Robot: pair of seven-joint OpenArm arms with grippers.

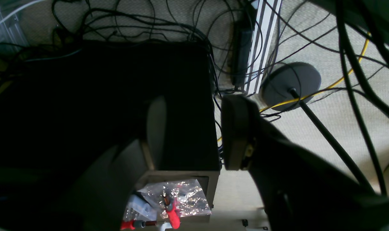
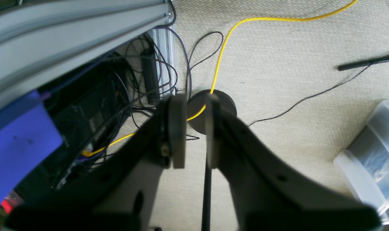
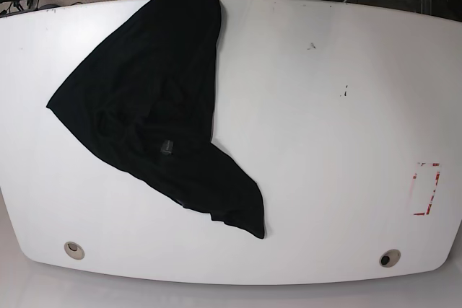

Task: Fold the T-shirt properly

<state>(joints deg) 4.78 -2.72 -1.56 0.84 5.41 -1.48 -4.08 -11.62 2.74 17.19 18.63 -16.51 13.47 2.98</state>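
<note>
1. Since both grippers show only past the table's far edge in the base view, the table (image 3: 325, 142) holds only the T-shirt (image 3: 155, 117): a crumpled black heap on that view's left half, one end hanging at the far edge, a corner trailing toward the near edge, grey neck label (image 3: 166, 147) showing mid-heap.
2. My read on the step: folding not started. Cloth is bunched, no clean edges or sleeves laid out. Flattening comes first.
3. Left gripper (image 1: 194, 128): jaws stand well apart, nothing between them. Its camera looks down at the floor, a dark box (image 1: 117, 102) and tangled cables, not at the shirt.
4. Right gripper (image 2: 193, 131): jaws narrowly parted, a slim gap, nothing pinched. It looks at carpet, a round stand base (image 2: 213, 109) and a yellow cable (image 2: 223, 48) behind the gap.
5. Next move needs both arms brought over the table, each pinching a separate edge or corner, likely the far end and the near corner, then pulling apart to spread the cloth flat.
6. Risk: grabbing several layers at once keeps it bunched.
</note>
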